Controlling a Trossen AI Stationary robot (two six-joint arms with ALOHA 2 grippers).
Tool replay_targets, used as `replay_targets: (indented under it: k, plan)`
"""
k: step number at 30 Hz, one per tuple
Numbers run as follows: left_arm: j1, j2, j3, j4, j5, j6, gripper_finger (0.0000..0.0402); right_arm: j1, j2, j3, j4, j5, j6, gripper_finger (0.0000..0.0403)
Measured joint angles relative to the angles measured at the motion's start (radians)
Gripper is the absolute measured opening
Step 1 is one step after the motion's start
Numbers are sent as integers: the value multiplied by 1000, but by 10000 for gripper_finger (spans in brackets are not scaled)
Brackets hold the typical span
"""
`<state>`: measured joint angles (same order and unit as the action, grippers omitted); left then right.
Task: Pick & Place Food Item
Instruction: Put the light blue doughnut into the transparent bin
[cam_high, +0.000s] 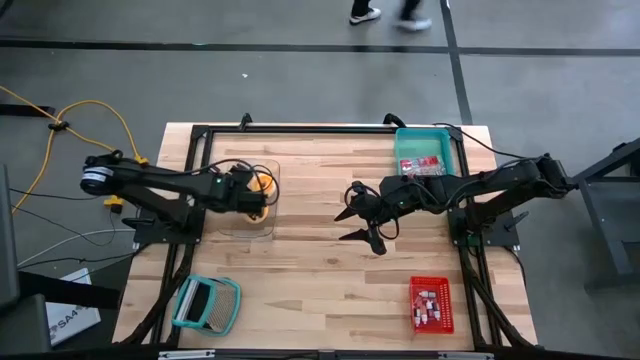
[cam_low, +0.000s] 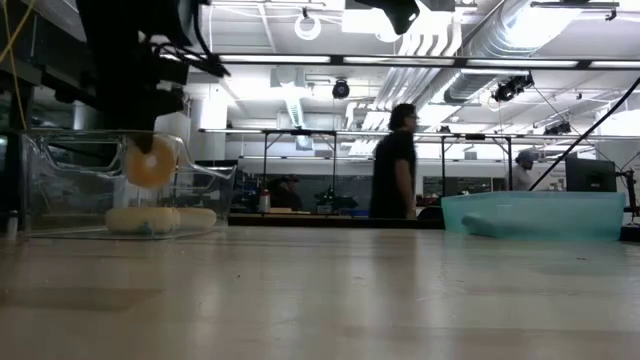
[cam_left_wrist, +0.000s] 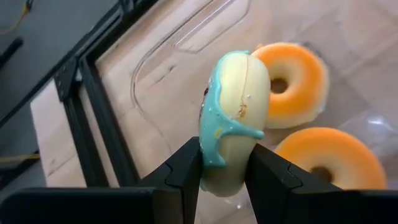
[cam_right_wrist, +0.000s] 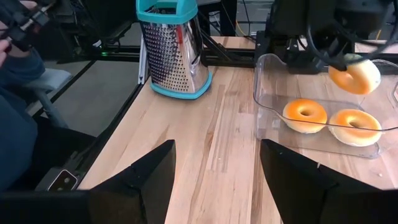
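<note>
The worktop is pale wood in long glued strips, smooth and lightly grained, framed by black metal rails and standing on a grey floor crossed by dark lines. Past its far edge the room is a bright workshop with strip lights, ducts and benches, and a person in dark clothes stands there. The left hand is clenched on a doughnut, gripping it edge-on between its two dark fingers; the doughnut is pale yellow and plump, with glossy teal icing running down one face. It hangs just above a clear plastic tray with rounded corners near the left side of the worktop. Two more doughnuts with orange icing lie flat side by side on the tray's floor, below the held one. The right hand hovers over the middle of the worktop with its fingers spread wide, grasping nothing. A metal box grater with a teal frame and handle stands upright near the front left corner, its face dotted with small holes. A teal plastic bin sits at the far right corner, and a red mesh basket holding small items sits near the front right.
</note>
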<state>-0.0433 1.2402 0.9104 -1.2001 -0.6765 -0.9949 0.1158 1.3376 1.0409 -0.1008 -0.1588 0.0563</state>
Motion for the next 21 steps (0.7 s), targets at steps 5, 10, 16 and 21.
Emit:
replay_targets:
  k: [5,10,16,21]
  plan:
    - [51,47,0,-4,47,-8,105,0,0,0,1,3,0,223]
    - [90,73,0,-3,119,-9,105,0,0,0,1,3,0,223]
    - [107,82,0,1,149,-8,105,0,0,0,2,3,0,223]
    - [107,82,0,12,150,-1,105,0,0,0,2,3,0,223]
